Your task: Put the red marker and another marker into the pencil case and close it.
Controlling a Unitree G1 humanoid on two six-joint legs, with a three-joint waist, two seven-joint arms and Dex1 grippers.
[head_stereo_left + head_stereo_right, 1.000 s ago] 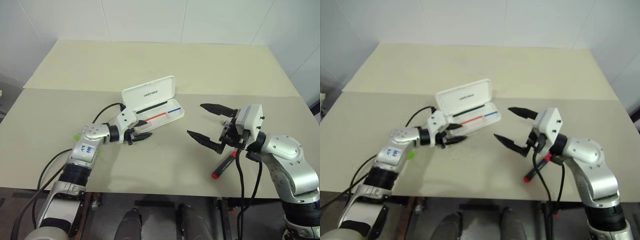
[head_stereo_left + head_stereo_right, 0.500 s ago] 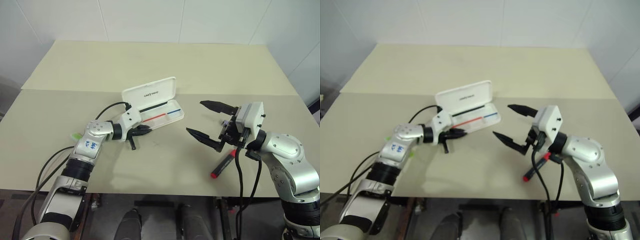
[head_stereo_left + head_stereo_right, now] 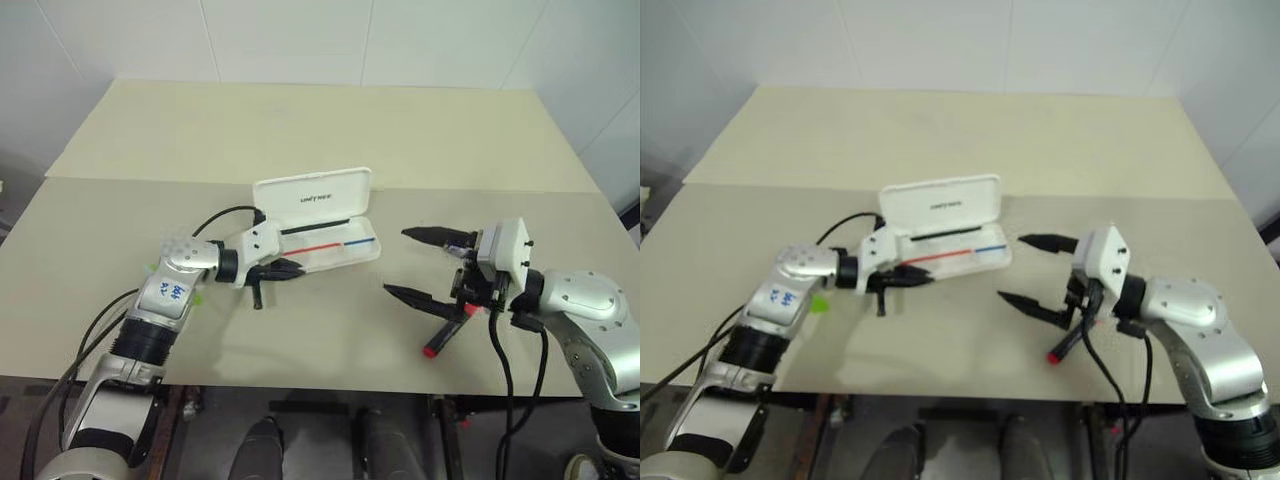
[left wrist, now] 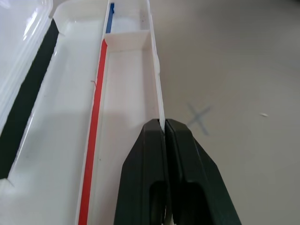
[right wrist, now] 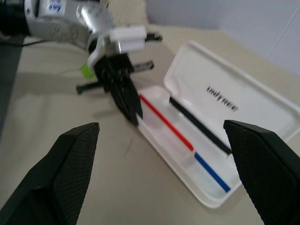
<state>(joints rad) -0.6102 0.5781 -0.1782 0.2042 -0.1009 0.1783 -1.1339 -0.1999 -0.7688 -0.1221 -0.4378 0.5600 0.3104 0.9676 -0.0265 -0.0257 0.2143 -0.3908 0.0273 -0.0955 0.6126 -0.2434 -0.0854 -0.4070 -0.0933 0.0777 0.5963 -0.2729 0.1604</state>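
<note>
While the flat white hard-plastic hinged pencil case (image 3: 322, 225) lies open near the centre of the beige table (image 3: 300, 130), its lid propped up toward twelve o'clock and showing a small dark logo, the left gripper (image 3: 287, 268) is clamped on the thin front wall of the tray at the case's eight o'clock corner; the left wrist view shows the two black fingers (image 4: 145, 178) pressed together with the white rim (image 4: 158, 93) pinched between them. This grip probably serves to steady or reposition the case so that the tray squares up with the table's front edge. Inside the tray run a red line, a blue line and a black strip, and no marker lies in it yet. At four o'clock from the case, well apart from it, the right gripper (image 3: 432, 266) hangs with its jaws spread wide and nothing between them, pointing toward the case. Beneath that gripper, on the table, lies the thick red marker with a black body (image 3: 445, 334), its red end toward seven o'clock; the wide opening suits a descent onto it. A short, bright light green marker (image 3: 820, 303) lies on the table at eight o'clock from the case, partly hidden beside the left forearm. Both markers remain outside the case, so loading and closing are still to do.
</note>
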